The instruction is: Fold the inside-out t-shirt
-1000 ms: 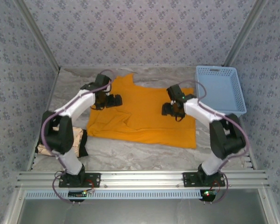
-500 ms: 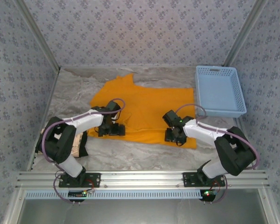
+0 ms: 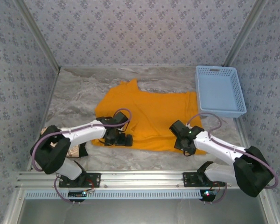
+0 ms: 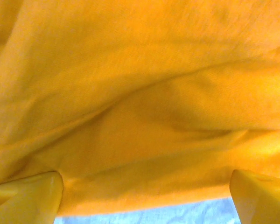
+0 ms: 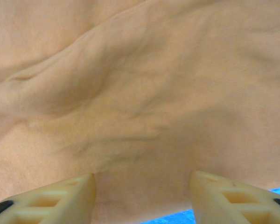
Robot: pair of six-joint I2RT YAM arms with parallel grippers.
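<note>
Grey-blue wallpaper with a small flower pattern rises behind and on both sides of a grey marbled counter (image 3: 79,95). At the far left, beside the left arm, lies a crumpled beige cloth with a black edge (image 3: 77,150). The left arm stretches low across the counter toward the middle, and the left fingers (image 3: 126,139) sit at the near left hem of the plain orange-yellow cotton t-shirt (image 3: 151,114). In the left wrist view these fingers (image 4: 28,198) are spread wide, one in each lower corner. The shirt's hem runs across the gap between them with a strip of pale counter (image 4: 144,218) below it, and nothing is pinched.

The t-shirt lies spread in the middle of the counter. One sleeve points toward the back wall, the fabric is gently creased, and the near edge is close to the arms. Its right side reaches toward the basket; whether they touch I cannot tell.

The right arm bends in from the right, and the right fingers (image 3: 186,147) rest on the shirt's near right edge. In the right wrist view they (image 5: 56,200) are parted, with wrinkled fabric (image 5: 140,107) lying in the gap, unclamped.

At the far right, by the back corner, sits a light blue rectangular plastic basket with perforated walls (image 3: 220,70).
</note>
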